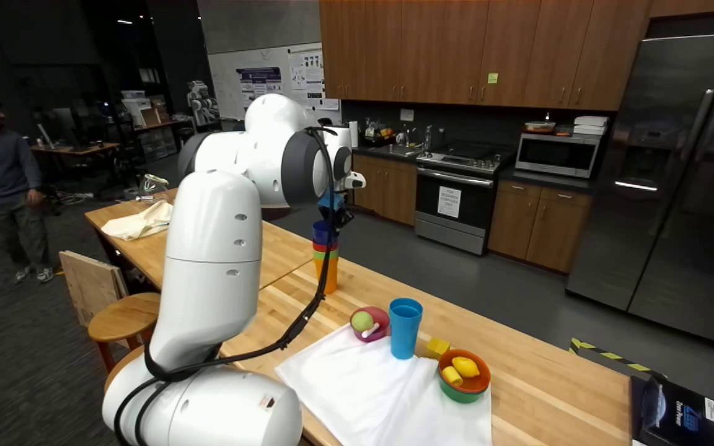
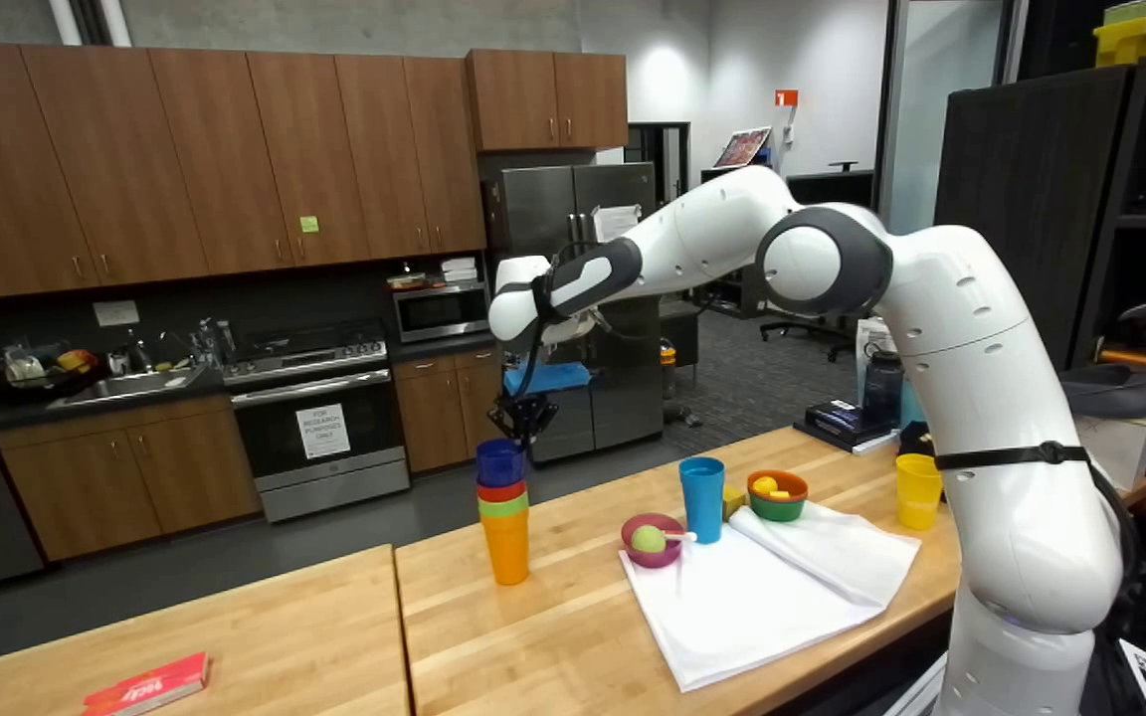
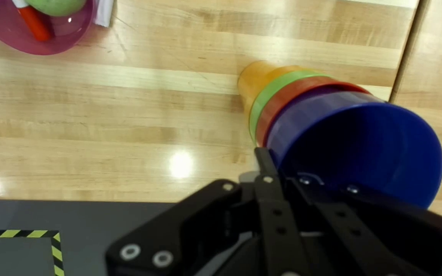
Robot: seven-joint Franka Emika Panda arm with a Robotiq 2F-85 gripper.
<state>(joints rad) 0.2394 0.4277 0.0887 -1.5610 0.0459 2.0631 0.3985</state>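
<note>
A stack of nested cups stands upright on the wooden table in both exterior views. Its lowest part is an orange cup (image 2: 506, 545), with green (image 2: 503, 507) and red (image 2: 500, 491) bands above, and a dark blue cup (image 2: 499, 463) on top. My gripper (image 3: 276, 165) is shut on the near wall of the dark blue cup (image 3: 397, 153). One finger (image 3: 266, 161) lies outside the rim; the other reaches inside, its tip lost in the dark interior. In an exterior view the gripper (image 2: 521, 423) points down at the rim of this cup.
A pink bowl (image 2: 653, 557) with a green ball, a light blue cup (image 2: 702, 502), a yellow block (image 1: 437, 347) and an orange bowl (image 1: 480, 379) with yellow items stand around a white cloth (image 2: 762, 607). A yellow cup (image 2: 918, 490) stands near the arm's base.
</note>
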